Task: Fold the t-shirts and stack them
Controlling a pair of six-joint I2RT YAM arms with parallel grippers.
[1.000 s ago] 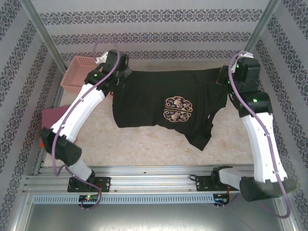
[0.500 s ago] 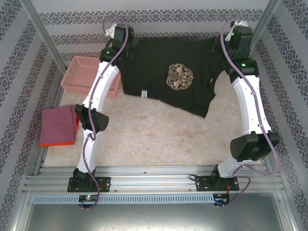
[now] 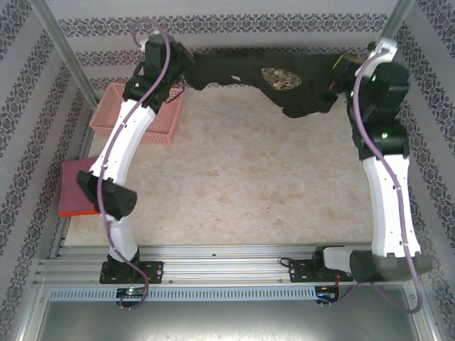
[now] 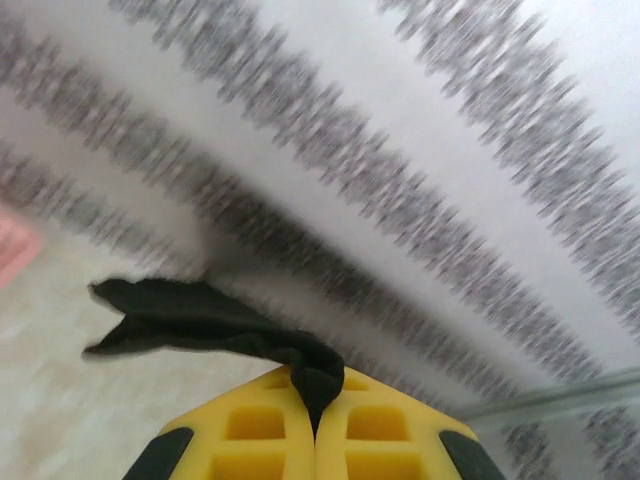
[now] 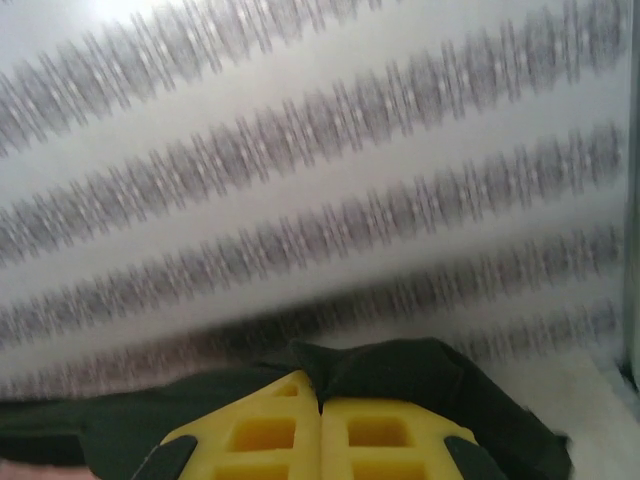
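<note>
From above, the black shirt (image 3: 242,71) is drawn out into a band between the two grippers, along the far edge of the table (image 3: 234,185) and close to the back wall (image 3: 234,35). The left gripper (image 3: 188,67) has its left end and the right gripper (image 3: 340,69) its right end. The cloth sags lower toward the right. The emblem (image 3: 279,78) sits right of the middle, tilted. At the table's left edge a folded pink shirt (image 3: 75,185) lies on an orange shirt (image 3: 75,212), of which a strip shows along the near side. The left arm's elbow covers part of them. A basket (image 3: 106,114) stands at the far left, partly under the left arm.

In the left wrist view, the left gripper (image 4: 316,405) has its yellow fingers (image 4: 250,430) pressed together with no gap, pinching a fold of the black shirt (image 4: 200,320), which trails off to the left in front of the blurred wall (image 4: 450,200).

In the right wrist view, the right gripper (image 5: 320,405) is likewise closed tight, finger against finger, on the black shirt (image 5: 430,385), which bunches behind and to both sides of the fingers (image 5: 260,435). The striped wall (image 5: 300,200) is beyond.
</note>
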